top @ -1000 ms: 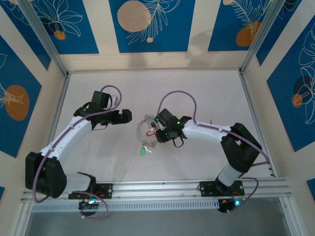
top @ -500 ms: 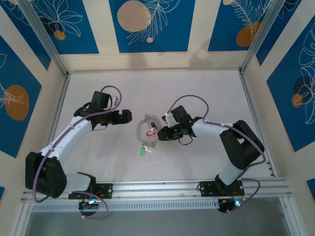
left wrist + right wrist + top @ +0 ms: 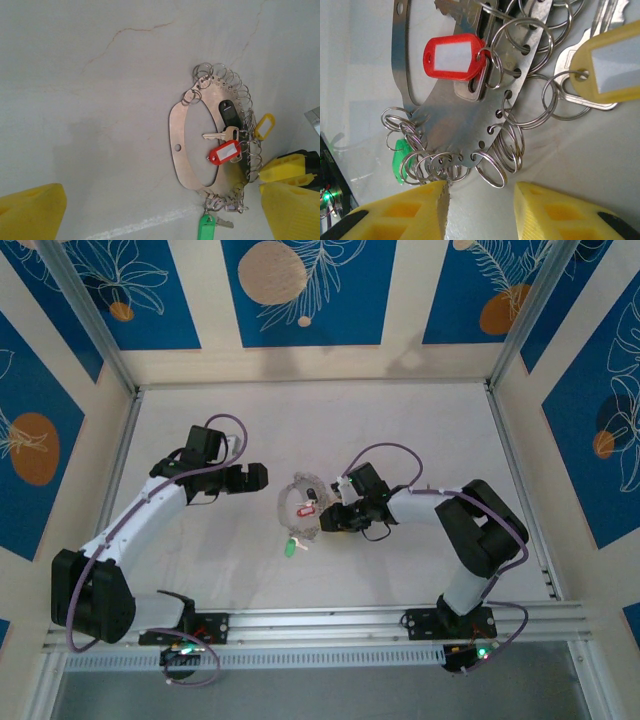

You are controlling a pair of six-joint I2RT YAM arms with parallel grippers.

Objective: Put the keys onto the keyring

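At the table (image 3: 420,420) centre the keyring (image 3: 297,502) lies flat; red-tagged key (image 3: 225,151) across it, green-tagged key (image 3: 205,227) at its near end; right gripper (image 3: 480,192) spread beside its right rim, pinching nothing; left gripper (image 3: 262,477) spread wide, apart.

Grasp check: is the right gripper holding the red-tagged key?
No, the red-tagged key lies on the keyring, clear of the open right gripper.

Bright, even overhead light with faint shadows.

The keyring (image 3: 175,125) is silver, with a red tag (image 3: 454,57), a green tag (image 3: 205,228) and a yellow tag (image 3: 612,65). The walls (image 3: 350,300) are blue with orange circles.
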